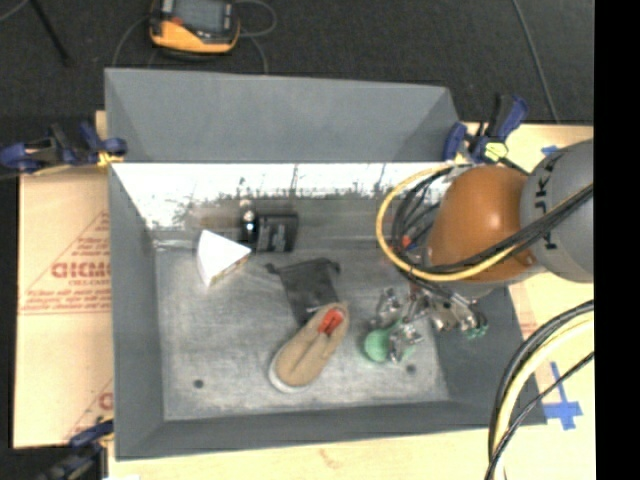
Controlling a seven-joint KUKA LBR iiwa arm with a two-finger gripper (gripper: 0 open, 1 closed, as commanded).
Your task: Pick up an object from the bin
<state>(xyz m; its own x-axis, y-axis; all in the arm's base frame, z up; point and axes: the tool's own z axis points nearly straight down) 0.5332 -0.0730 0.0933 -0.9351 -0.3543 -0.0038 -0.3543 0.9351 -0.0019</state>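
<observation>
One green ball (377,346) lies at the bin's (200,358) four o'clock, just beside the gripper (408,330). How wide the gripper stands, I cannot tell.

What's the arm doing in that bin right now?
Gripper low at right side of bin. Small green round thing beside it, grip unclear. Tan oval thing with red patch lies close by.
</observation>
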